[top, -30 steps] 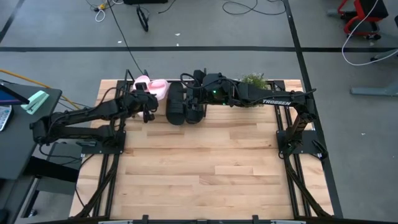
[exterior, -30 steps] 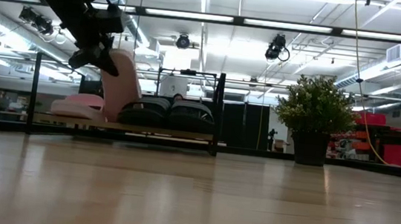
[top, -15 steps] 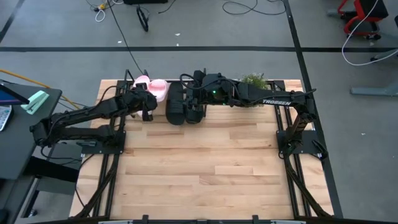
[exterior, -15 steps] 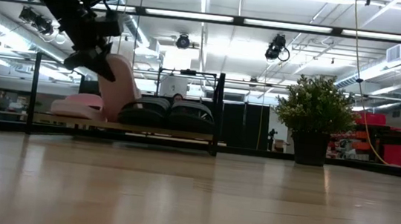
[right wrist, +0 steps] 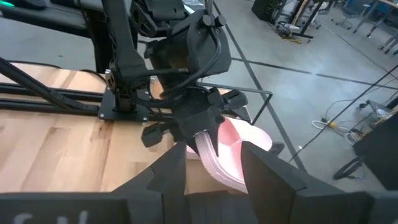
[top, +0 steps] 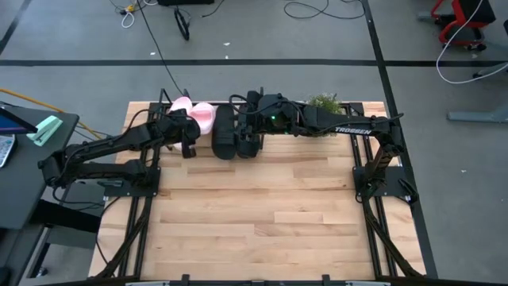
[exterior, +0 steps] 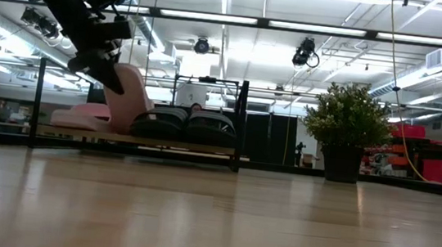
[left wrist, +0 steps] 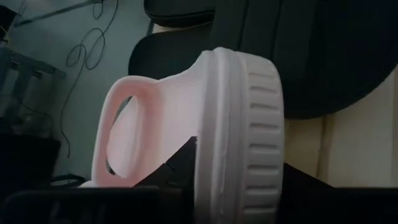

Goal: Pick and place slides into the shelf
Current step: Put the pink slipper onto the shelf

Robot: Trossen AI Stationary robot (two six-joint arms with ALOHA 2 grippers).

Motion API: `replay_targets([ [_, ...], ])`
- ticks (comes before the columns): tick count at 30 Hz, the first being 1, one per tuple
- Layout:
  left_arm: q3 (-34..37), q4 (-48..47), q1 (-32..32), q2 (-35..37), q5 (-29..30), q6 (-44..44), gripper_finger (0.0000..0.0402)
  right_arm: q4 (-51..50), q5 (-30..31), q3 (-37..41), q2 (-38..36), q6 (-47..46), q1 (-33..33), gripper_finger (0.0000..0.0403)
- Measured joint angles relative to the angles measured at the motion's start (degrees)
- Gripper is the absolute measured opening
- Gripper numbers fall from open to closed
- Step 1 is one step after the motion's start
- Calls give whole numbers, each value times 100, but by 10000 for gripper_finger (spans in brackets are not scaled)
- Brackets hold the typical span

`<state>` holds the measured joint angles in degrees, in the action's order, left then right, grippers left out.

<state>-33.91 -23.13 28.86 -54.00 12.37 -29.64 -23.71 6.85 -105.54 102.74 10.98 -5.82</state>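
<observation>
My left gripper point(top: 189, 129) point(exterior: 102, 67) is shut on a pale pink slide point(top: 203, 117) point(exterior: 131, 98) that tilts steeply over the shelf point(exterior: 241, 126). The second pink slide point(exterior: 82, 115) point(top: 181, 103) lies flat on the shelf's wooden base. Two black slides point(top: 225, 131) point(top: 248, 137) point(exterior: 188, 125) lie side by side next to it. My right gripper point(top: 254, 119) point(right wrist: 214, 171) hangs open above the black slides and touches nothing. Its wrist view looks down on the left gripper and the held pink slide point(right wrist: 231, 146). My left gripper pinches the pink slide across the thickness of its sole point(left wrist: 261, 130). One finger point(left wrist: 181, 167) is on the footbed side below the strap point(left wrist: 121, 124), the other on the underside. It slants down from the table's left. The slide tilts steeply, lower end against the left black slide.
A small green potted plant point(top: 324, 102) point(exterior: 345, 128) stands at the far edge, right of the shelf. The black arm frames point(top: 135, 179) point(top: 373, 179) run along both sides. The wide wooden tabletop point(top: 254, 214) stretches toward the near edge.
My left gripper has shifted slightly toward the table's near edge and down, still shut on the pink slide. The slide's raised end has sunk a little, so it leans lower than before, while its lower end has stayed by the black slides.
</observation>
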Motion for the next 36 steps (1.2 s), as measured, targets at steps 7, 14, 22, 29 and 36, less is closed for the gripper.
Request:
replay_targets([
  [7,2,-148,-2,-2,-87,84,133,-2,-132,0,0,-70,39,158],
  [14,7,-242,-4,-7,-256,464,173,-8,-131,0,0,-74,113,158],
  [22,7,-300,-2,-9,-546,781,218,-38,-135,0,0,-76,129,158],
  [29,9,-567,-4,-9,-816,967,238,-36,-135,0,0,-89,151,158],
  [36,9,-584,107,-110,-936,1204,248,-41,-133,0,-1,-126,236,158],
])
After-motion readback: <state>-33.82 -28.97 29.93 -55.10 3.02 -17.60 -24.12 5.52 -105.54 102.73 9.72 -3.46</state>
